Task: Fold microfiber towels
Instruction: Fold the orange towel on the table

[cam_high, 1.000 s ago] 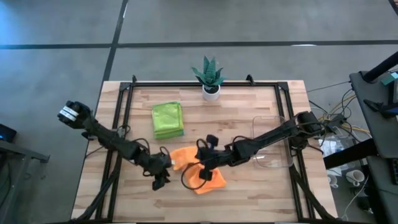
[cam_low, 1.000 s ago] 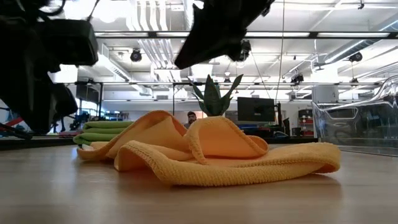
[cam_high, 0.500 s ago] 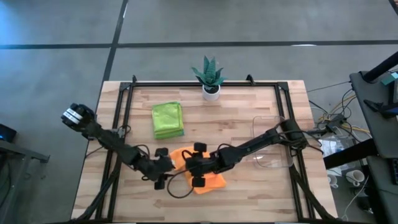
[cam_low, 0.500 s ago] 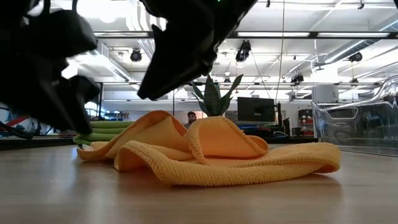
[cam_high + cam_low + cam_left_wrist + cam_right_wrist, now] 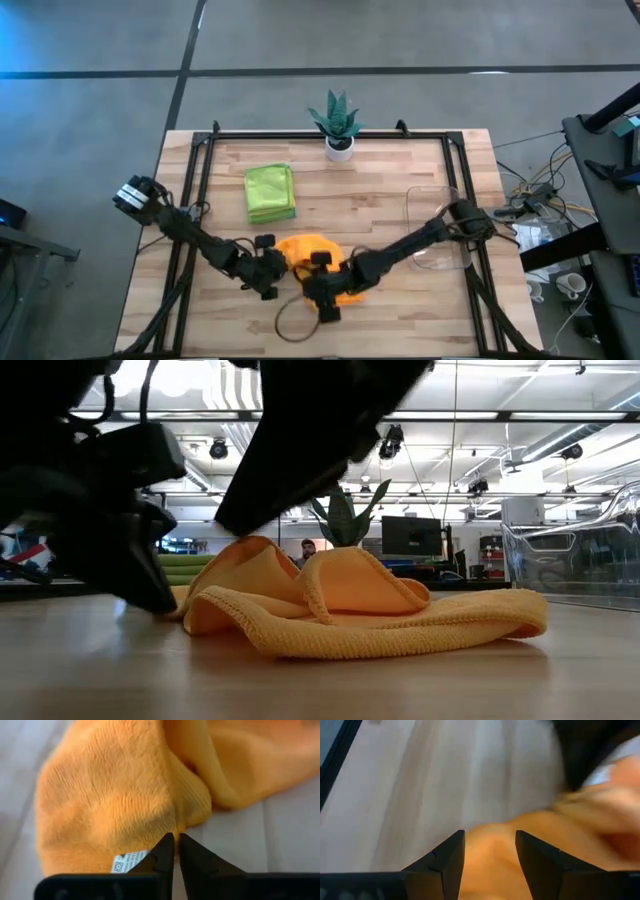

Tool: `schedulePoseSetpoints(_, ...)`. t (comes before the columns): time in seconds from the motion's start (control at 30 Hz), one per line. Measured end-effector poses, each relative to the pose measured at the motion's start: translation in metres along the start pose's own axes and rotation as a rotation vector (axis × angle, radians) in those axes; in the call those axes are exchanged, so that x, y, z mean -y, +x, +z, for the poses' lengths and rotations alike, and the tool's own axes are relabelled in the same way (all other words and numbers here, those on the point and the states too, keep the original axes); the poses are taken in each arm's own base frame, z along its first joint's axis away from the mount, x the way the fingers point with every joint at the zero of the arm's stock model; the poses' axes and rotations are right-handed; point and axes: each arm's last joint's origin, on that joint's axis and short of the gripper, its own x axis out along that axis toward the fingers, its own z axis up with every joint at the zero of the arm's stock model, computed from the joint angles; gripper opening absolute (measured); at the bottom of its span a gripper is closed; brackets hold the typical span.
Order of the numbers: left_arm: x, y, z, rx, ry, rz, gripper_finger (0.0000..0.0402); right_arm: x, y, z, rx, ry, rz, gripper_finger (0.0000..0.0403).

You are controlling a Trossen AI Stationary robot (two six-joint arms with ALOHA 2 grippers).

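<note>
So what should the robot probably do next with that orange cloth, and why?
Probably lift the pinched edge gently. The left gripper is shut at the edge of the crumpled orange towel, while the right gripper stands open over the same cloth. Raising and drawing that edge outward would likely start flattening it for folding.

left gripper [image 5: 174, 851]: jaws closed, low | right gripper [image 5: 489, 851]: jaws apart, low

Bare wooden table [image 5: 380, 185] is left between the folded green towels [image 5: 270, 192] and the clear plastic tray [image 5: 438, 232]. The near centre is occupied by the crumpled orange towel [image 5: 318, 270], flanked by both arms. The far edge is obstructed by a potted plant [image 5: 337, 122].
</note>
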Motion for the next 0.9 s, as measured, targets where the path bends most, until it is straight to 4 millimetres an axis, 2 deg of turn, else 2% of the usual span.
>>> schedulePoseSetpoints(0.17,-0.011,-0.013,0.017,0.046,-0.049,0.010,0.0001,-0.013,0.028,-0.009,0.031,0.121,0.004,0.0171)
schedulePoseSetpoints(0.27,-0.018,-0.024,0.024,0.071,-0.069,0.012,0.0001,-0.014,0.043,-0.023,-0.057,0.158,-0.023,0.0171)
schedulePoseSetpoints(0.3,-0.019,-0.029,0.025,0.069,-0.068,0.013,0.0001,-0.016,0.042,-0.024,-0.099,0.164,-0.028,0.0171)
schedulePoseSetpoints(0.43,-0.024,-0.048,0.029,0.070,-0.077,-0.032,0.0000,-0.022,0.023,-0.039,-0.329,0.105,-0.061,0.0171)
schedulePoseSetpoints(0.63,-0.023,-0.067,0.041,0.136,-0.119,-0.172,0.0000,-0.015,-0.034,-0.067,-0.731,-0.069,-0.233,0.0171)
schedulePoseSetpoints(0.77,-0.022,-0.069,0.046,0.164,-0.135,-0.180,0.0000,-0.010,-0.064,-0.054,-0.610,-0.013,-0.318,0.0171)
schedulePoseSetpoints(0.9,-0.026,-0.065,0.050,0.183,-0.176,-0.145,0.0000,-0.028,-0.052,-0.033,-0.289,0.034,-0.198,0.0171)
